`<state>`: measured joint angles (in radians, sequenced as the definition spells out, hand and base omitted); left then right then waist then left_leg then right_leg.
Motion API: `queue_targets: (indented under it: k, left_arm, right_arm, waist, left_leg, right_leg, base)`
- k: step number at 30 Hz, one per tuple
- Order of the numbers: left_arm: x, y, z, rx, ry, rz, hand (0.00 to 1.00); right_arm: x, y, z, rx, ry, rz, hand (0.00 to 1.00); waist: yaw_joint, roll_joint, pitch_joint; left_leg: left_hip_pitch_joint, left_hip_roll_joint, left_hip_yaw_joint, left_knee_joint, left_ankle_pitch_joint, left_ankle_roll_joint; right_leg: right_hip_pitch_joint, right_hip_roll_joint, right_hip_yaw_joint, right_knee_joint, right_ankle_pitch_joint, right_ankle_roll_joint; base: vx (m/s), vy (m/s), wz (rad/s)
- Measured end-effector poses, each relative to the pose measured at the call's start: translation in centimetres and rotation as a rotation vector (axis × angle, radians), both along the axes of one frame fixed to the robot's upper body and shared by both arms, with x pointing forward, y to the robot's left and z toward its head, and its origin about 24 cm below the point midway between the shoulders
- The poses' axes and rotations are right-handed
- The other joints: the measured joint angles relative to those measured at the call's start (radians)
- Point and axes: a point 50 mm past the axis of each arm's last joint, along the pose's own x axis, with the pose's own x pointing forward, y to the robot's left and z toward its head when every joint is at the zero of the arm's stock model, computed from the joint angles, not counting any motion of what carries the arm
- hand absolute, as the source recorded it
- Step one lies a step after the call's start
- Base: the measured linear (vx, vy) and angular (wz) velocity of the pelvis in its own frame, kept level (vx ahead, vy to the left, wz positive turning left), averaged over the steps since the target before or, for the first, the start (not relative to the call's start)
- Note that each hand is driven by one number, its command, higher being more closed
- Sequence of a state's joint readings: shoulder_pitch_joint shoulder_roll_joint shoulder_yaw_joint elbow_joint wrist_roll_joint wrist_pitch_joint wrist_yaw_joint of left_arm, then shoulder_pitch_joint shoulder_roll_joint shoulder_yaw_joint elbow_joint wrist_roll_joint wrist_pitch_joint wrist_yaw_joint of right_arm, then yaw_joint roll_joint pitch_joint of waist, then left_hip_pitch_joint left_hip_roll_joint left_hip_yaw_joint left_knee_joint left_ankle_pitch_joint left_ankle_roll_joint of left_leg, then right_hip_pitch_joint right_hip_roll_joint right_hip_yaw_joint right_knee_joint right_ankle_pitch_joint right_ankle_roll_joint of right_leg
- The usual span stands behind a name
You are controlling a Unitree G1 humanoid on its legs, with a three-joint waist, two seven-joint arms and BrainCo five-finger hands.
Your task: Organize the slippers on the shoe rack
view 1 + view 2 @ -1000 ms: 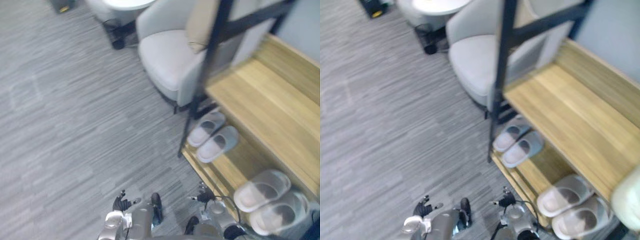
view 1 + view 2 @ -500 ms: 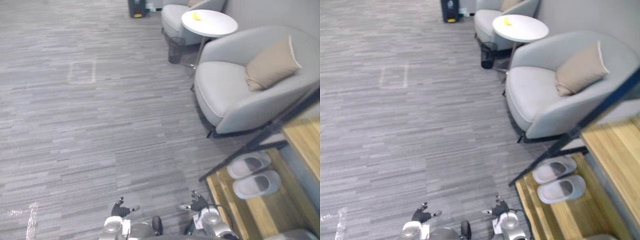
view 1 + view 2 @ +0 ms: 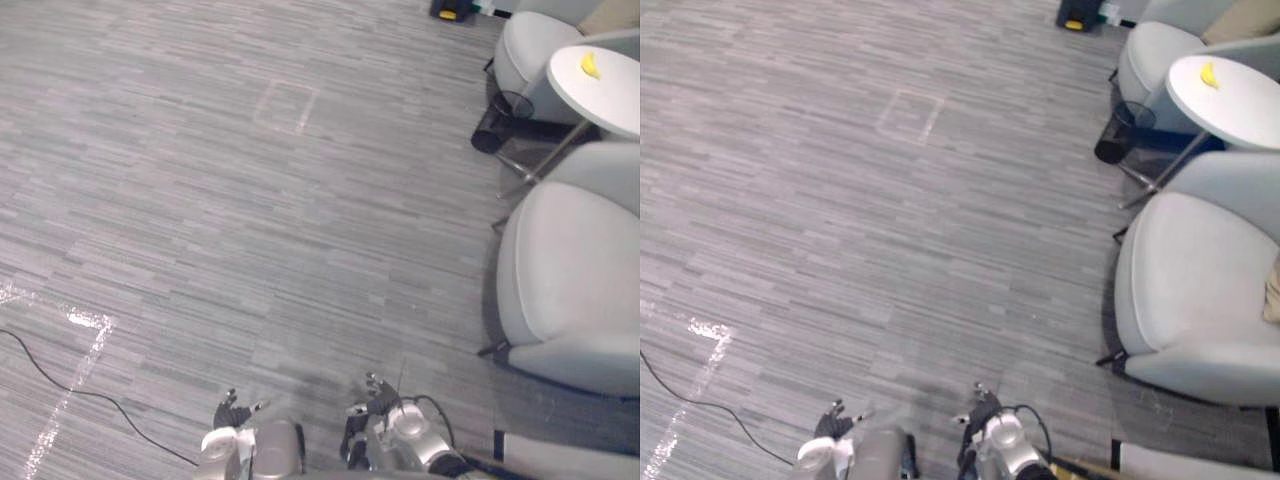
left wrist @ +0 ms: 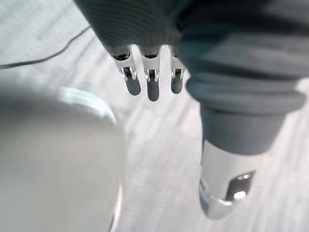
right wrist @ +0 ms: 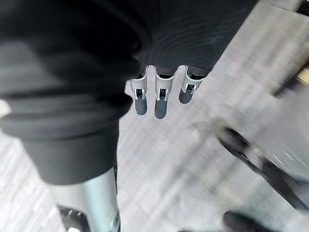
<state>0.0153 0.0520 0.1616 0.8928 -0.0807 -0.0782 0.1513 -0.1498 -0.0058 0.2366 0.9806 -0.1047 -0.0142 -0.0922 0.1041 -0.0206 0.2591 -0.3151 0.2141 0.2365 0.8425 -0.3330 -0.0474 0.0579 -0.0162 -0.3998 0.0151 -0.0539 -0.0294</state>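
Observation:
My left hand (image 3: 232,411) hangs low at the bottom edge of the eye views, over grey floor. Its fingers (image 4: 152,83) are straight and hold nothing. My right hand (image 3: 376,388) hangs beside it, a little further right, with its fingers (image 5: 161,99) also straight and nothing in them. A thin tan wooden strip (image 3: 1082,466) at the bottom right may be a corner of the shoe rack; I cannot tell for sure.
A grey armchair (image 3: 570,290) stands at the right. Behind it are a round white side table (image 3: 603,85) with a small yellow thing (image 3: 590,65), a black wire bin (image 3: 496,118) and a second armchair (image 3: 540,40). Grey striped floor (image 3: 250,220) stretches left and ahead.
The camera has swung left: the shoe rack and the slipper pairs on its low shelf have slid out at the right, and more floor shows. Both hands still hang low and open.

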Motion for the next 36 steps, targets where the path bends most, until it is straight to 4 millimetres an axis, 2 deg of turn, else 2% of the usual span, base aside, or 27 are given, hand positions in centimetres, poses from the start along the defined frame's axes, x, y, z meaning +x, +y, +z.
queue_targets:
  k: [2, 3, 4, 5, 6, 7, 8, 10, 12, 14, 16, 18, 20, 21, 22, 24, 25, 26, 27, 28, 29, 30, 31, 32, 34, 35, 36]
  left_arm:
    - [0.5, 0.3, 0.3, 0.006, -0.022, 0.007, 0.00]
    - [0.7, 0.2, 0.4, 0.003, -0.031, 0.008, 0.00]
    - [0.7, 0.2, 0.4, 0.000, -0.033, 0.014, 0.00]
    - [0.5, 0.2, 0.4, -0.003, -0.029, 0.020, 0.00]
    - [0.8, 0.7, 0.5, 0.006, -0.036, 0.029, 0.00]
    - [0.7, 1.4, 0.7, 0.018, -0.038, 0.040, 0.00]
    - [0.7, 1.7, 0.7, 0.022, -0.038, 0.054, 0.00]
    - [-0.5, 2.2, 0.1, 0.022, 0.010, 0.073, 0.00]
    - [-1.7, 2.6, -0.5, 0.027, 0.068, 0.074, 0.00]
    - [-2.4, 2.8, -0.7, 0.033, 0.092, 0.073, 0.00]
    - [-2.8, 2.9, -0.8, 0.035, 0.103, 0.075, 0.00]
    - [-2.6, 2.6, -0.8, 0.029, 0.096, 0.071, 0.00]
    - [-1.8, 1.9, -0.7, 0.023, 0.082, 0.049, 0.00]
    - [-1.8, 1.3, -0.8, 0.013, 0.083, 0.037, 0.00]
    - [-1.8, 0.9, -0.9, 0.003, 0.084, 0.028, 0.00]
    - [-2.3, 1.1, -1.0, 0.015, 0.094, 0.025, 0.00]
    - [-2.9, 1.2, -1.1, 0.021, 0.103, 0.025, 0.00]
    - [-3.2, 0.9, -1.2, 0.014, 0.109, 0.025, 0.00]
    - [-3.4, 0.6, -1.4, 0.005, 0.115, 0.029, 0.00]
    - [-3.5, 0.4, -1.4, -0.013, 0.111, 0.055, 0.00]
    - [-3.4, 0.1, -1.4, -0.027, 0.101, 0.082, 0.00]
    - [-3.7, -0.1, -1.4, -0.044, 0.097, 0.116, 0.00]
    - [-3.5, -0.2, -1.3, -0.049, 0.086, 0.124, 0.00]
    - [-2.7, -0.3, -1.0, -0.049, 0.059, 0.114, 0.00]
    - [-2.0, 0.0, -0.7, -0.036, 0.042, 0.102, 0.00]
    - [-1.6, 0.1, -0.5, -0.028, 0.026, 0.089, 0.00]
    - [-1.4, 0.1, -0.3, -0.027, 0.017, 0.088, 0.00]
  right_arm:
    - [0.5, -0.5, 0.2, -0.001, -0.013, -0.027, 0.00]
    - [0.5, -1.0, 0.2, 0.004, -0.011, -0.054, 0.00]
    - [0.4, -1.2, 0.1, 0.000, -0.006, -0.065, 0.00]
    - [0.2, -1.3, 0.0, -0.003, 0.003, -0.064, 0.00]
    - [0.0, -0.9, -0.2, 0.005, 0.014, -0.062, 0.00]
    - [0.2, -0.2, 0.0, 0.025, 0.004, -0.057, 0.00]
    - [0.3, 0.2, 0.1, 0.037, -0.003, -0.057, 0.00]
    - [0.0, 0.7, 0.0, 0.057, 0.006, -0.065, 0.00]
    - [-0.6, 1.1, -0.3, 0.070, 0.021, -0.067, 0.00]
    - [-0.9, 1.2, -0.4, 0.076, 0.032, -0.063, 0.00]
    - [-0.9, 1.2, -0.4, 0.076, 0.031, -0.062, 0.00]
    - [-0.7, 1.1, -0.3, 0.074, 0.025, -0.061, 0.00]
    - [-0.7, 0.9, -0.3, 0.069, 0.025, -0.061, 0.00]
    - [-0.9, 0.9, -0.5, 0.068, 0.033, -0.063, 0.00]
    - [-1.0, 0.8, -0.4, 0.067, 0.026, -0.063, 0.00]
    - [-1.0, 0.9, -0.4, 0.074, 0.025, -0.062, 0.00]
    - [-1.7, 0.9, -0.7, 0.077, 0.042, -0.069, 0.00]
    - [-2.1, 0.5, -0.9, 0.076, 0.049, -0.085, 0.00]
    - [-2.4, 0.3, -1.1, 0.082, 0.069, -0.110, 0.00]
    - [-2.3, 0.3, -1.0, 0.084, 0.064, -0.116, 0.00]
    - [-2.2, 0.3, -0.8, 0.087, 0.053, -0.115, 0.00]
    - [-2.1, 0.3, -0.8, 0.085, 0.051, -0.109, 0.00]
    - [-1.8, 0.7, -0.5, 0.094, 0.037, -0.104, 0.00]
    - [-1.5, 1.3, -0.3, 0.114, 0.023, -0.110, 0.00]
    - [-1.6, 1.3, -0.3, 0.116, 0.024, -0.111, 0.00]
    - [-1.6, 1.2, -0.3, 0.112, 0.027, -0.120, 0.00]
    - [-1.6, 1.2, -0.3, 0.110, 0.028, -0.120, 0.00]
  waist:
    - [0.005, -0.017, 0.009]
    - [0.007, -0.022, 0.014]
    - [0.013, -0.020, 0.015]
    - [0.026, -0.014, 0.011]
    - [0.045, -0.051, 0.018]
    - [0.046, -0.073, 0.017]
    - [0.049, -0.077, 0.016]
    - [0.053, -0.067, 0.020]
    - [0.048, -0.050, 0.031]
    - [0.026, -0.051, 0.028]
    - [0.008, -0.050, 0.028]
    - [-0.001, -0.045, 0.029]
    - [-0.010, -0.041, 0.033]
    - [-0.018, -0.047, 0.029]
    - [-0.025, -0.058, 0.027]
    - [-0.039, -0.056, 0.018]
    - [-0.051, -0.051, -0.009]
    - [-0.056, -0.034, -0.029]
    - [-0.055, -0.015, -0.045]
    - [-0.058, -0.002, -0.050]
    - [-0.056, 0.019, -0.048]
    - [-0.045, 0.042, -0.049]
    - [-0.033, 0.050, -0.047]
    - [-0.025, 0.038, -0.043]
    - [-0.013, 0.020, -0.043]
    - [-0.008, 0.008, -0.038]
    - [-0.005, 0.003, -0.036]
  left_leg:
    - [-0.049, -0.048, -0.013, -0.210, 0.023, -0.001]
    - [-0.071, -0.091, -0.042, -0.350, 0.077, 0.004]
    - [-0.069, -0.120, -0.074, -0.506, 0.165, 0.004]
    - [-0.051, -0.128, -0.093, -0.576, 0.311, 0.004]
    - [-0.031, -0.163, -0.083, -0.583, 0.337, 0.039]
    - [-0.038, -0.181, -0.091, -0.563, 0.306, 0.059]
    - [-0.044, -0.188, -0.101, -0.521, 0.270, 0.069]
    - [0.016, -0.179, -0.107, -0.462, 0.180, 0.085]
    - [0.116, -0.171, -0.115, -0.457, 0.122, 0.091]
    - [0.218, -0.171, -0.137, -0.506, 0.102, 0.097]
    - [0.305, -0.170, -0.144, -0.579, 0.102, 0.097]
    - [0.353, -0.172, -0.149, -0.624, 0.100, 0.094]
    - [0.385, -0.177, -0.170, -0.671, 0.098, 0.092]
    - [0.413, -0.194, -0.182, -0.703, 0.097, 0.089]
    - [0.442, -0.217, -0.194, -0.718, 0.083, 0.076]
    - [0.508, -0.233, -0.230, -0.712, 0.019, 0.069]
    - [0.524, -0.224, -0.268, -0.689, -0.026, 0.064]
    - [0.527, -0.196, -0.294, -0.651, -0.056, 0.041]
    - [0.492, -0.164, -0.307, -0.541, -0.066, 0.023]
    - [0.408, -0.131, -0.291, -0.347, -0.053, 0.001]
    - [0.343, -0.093, -0.255, -0.166, -0.015, -0.039]
    - [0.267, -0.026, -0.202, 0.023, 0.089, -0.036]
    - [0.217, 0.036, -0.160, 0.169, 0.146, -0.027]
    - [0.131, 0.071, -0.116, 0.269, 0.089, -0.021]
    - [0.060, 0.059, -0.097, 0.248, 0.048, -0.012]
    - [-0.002, 0.028, -0.093, 0.164, 0.023, 0.004]
    - [-0.030, 0.007, -0.094, 0.095, 0.014, 0.002]
  right_leg:
    - [0.032, -0.039, -0.036, -0.014, -0.020, 0.027]
    - [0.051, -0.061, -0.061, -0.016, -0.040, 0.053]
    - [0.075, -0.074, -0.079, -0.016, -0.059, 0.080]
    - [0.092, -0.070, -0.081, -0.016, -0.077, 0.105]
    - [0.112, -0.097, -0.080, -0.016, -0.091, 0.117]
    - [0.118, -0.112, -0.082, -0.005, -0.081, 0.116]
    - [0.118, -0.125, -0.082, 0.035, -0.074, 0.123]
    - [0.069, -0.179, -0.043, 0.315, -0.073, 0.131]
    - [-0.034, -0.226, 0.020, 0.669, -0.050, 0.104]
    - [-0.122, -0.218, 0.033, 0.832, -0.076, 0.100]
    - [-0.197, -0.179, 0.007, 0.746, -0.129, 0.099]
    - [-0.259, -0.121, -0.005, 0.530, -0.130, 0.092]
    - [-0.316, -0.063, 0.015, 0.264, -0.054, 0.099]
    - [-0.340, -0.050, 0.043, 0.110, 0.020, 0.127]
    - [-0.369, -0.060, 0.072, 0.077, 0.045, 0.135]
    - [-0.371, -0.063, 0.137, 0.088, 0.071, 0.092]
    - [-0.367, -0.053, 0.164, 0.109, 0.121, 0.049]
    - [-0.362, -0.037, 0.143, 0.144, 0.154, 0.021]
    - [-0.345, -0.017, 0.111, 0.159, 0.135, -0.001]
    - [-0.310, 0.003, 0.078, 0.144, 0.110, -0.007]
    - [-0.268, 0.038, 0.072, 0.130, 0.093, -0.023]
    - [-0.210, 0.080, 0.082, 0.103, 0.070, -0.044]
    - [-0.157, 0.107, 0.093, 0.077, 0.049, -0.064]
    - [-0.089, 0.116, 0.113, 0.054, 0.014, -0.071]
    - [-0.031, 0.101, 0.132, 0.027, -0.009, -0.061]
    - [0.015, 0.081, 0.145, 0.014, -0.033, -0.049]
    - [0.034, 0.068, 0.148, 0.013, -0.040, -0.044]
  base:
    - [0.31, 0.058, 0.57]
    - [0.27, 0.117, 0.69]
    - [0.38, 0.197, 0.57]
    - [0.42, 0.211, 0.37]
    - [0.52, 0.233, 0.34]
    - [0.43, 0.173, 0.39]
    - [0.43, 0.180, 0.32]
    - [0.43, 0.248, 0.03]
    - [0.38, 0.218, 0.04]
    - [0.41, 0.160, 0.34]
    - [0.38, 0.079, 0.24]
    - [0.40, 0.024, 0.12]
    - [0.40, -0.028, 0.28]
    - [0.41, -0.065, 0.40]
    - [0.43, -0.106, 0.44]
    - [0.47, -0.164, 0.67]
    - [0.56, -0.221, 0.95]
    - [0.63, -0.230, 0.95]
    - [0.75, -0.294, 0.78]
    - [0.59, -0.238, 0.55]
    - [0.58, -0.251, 0.19]
    - [0.59, -0.192, -0.21]
    - [0.71, -0.205, -0.43]
    - [0.57, -0.137, -0.37]
    - [0.52, -0.075, -0.21]
    - [0.51, 0.001, -0.17]
    - [0.41, 0.044, -0.15]
